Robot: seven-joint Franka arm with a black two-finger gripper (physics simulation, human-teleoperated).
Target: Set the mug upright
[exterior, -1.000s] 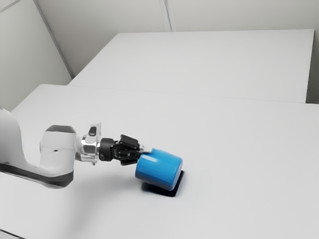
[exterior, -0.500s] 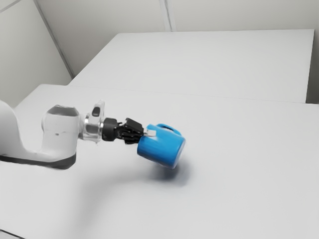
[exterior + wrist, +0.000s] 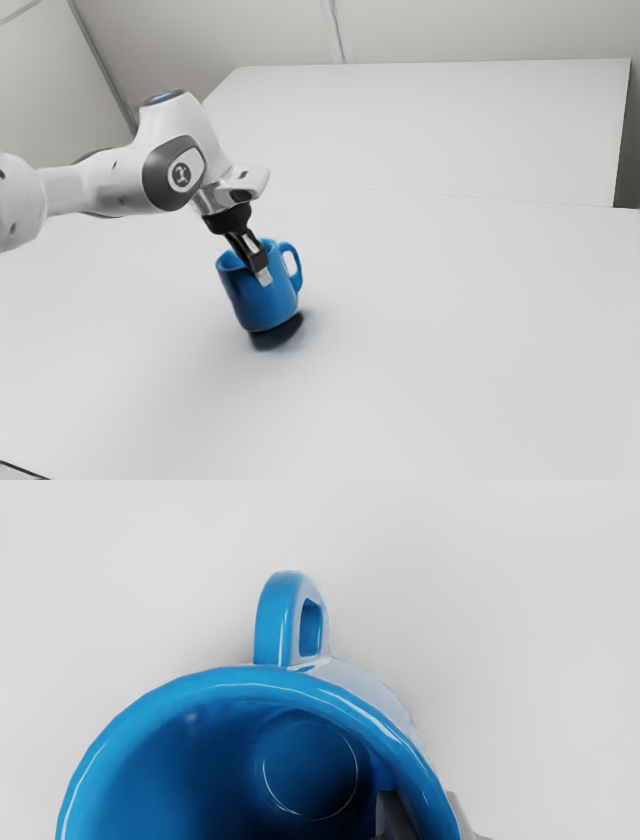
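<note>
The blue mug [image 3: 262, 305], above the near part of the table [image 3: 450, 350], is nearly upright but tilted, its mouth leaning toward the exterior view's left and its base toward that view's right. The handle [image 3: 299, 275] projects on the side facing the exterior view's right. A dark shadow [image 3: 280, 334] lies on the table just beneath the base; whether the base touches the tabletop cannot be determined. In the wrist view, the rounded rim [image 3: 280, 680] encircles a hollow interior, within which the circular inner bottom [image 3: 310, 770] appears. The gripper [image 3: 259, 268] pinches the mug's wall: one finger [image 3: 392, 815] enters the mouth, while the other [image 3: 462, 815] bears on the outer face. Above it, the white arm [image 3: 110, 190] extends from the exterior view's left and bends downward at the wrist, the gripper slanting down toward that view's right. Beyond the table lies a second pale surface [image 3: 430, 120], backed by a light wall [image 3: 480, 30].
</note>
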